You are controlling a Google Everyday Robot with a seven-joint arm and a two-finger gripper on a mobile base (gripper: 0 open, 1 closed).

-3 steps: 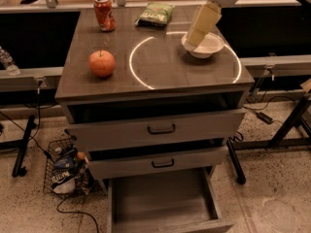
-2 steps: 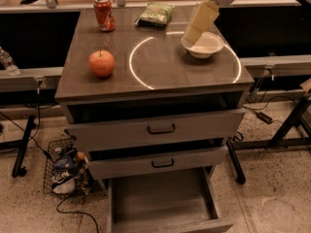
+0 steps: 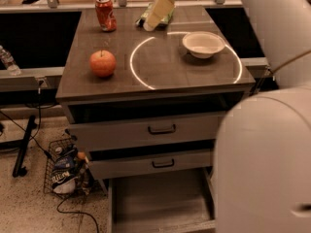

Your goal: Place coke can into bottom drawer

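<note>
The coke can (image 3: 105, 13), red with a silver top, stands upright at the back left of the cabinet top (image 3: 160, 69). My gripper (image 3: 158, 14), cream-coloured, hangs over the back middle of the top, to the right of the can and apart from it. It holds nothing that I can see. The bottom drawer (image 3: 160, 200) is pulled open at floor level and shows a plain grey inside. My white arm (image 3: 267, 144) fills the right side of the view and hides the drawer's right end.
A red-orange apple (image 3: 102, 63) sits at the left of the top, in front of the can. A white bowl (image 3: 203, 43) sits at the right. A green bag (image 3: 171, 17) lies behind the gripper. A wire basket (image 3: 65, 171) with clutter stands on the floor at the left.
My gripper has moved left, from over the bowl to the back middle of the top, nearer the can. My arm now fills the right side.
</note>
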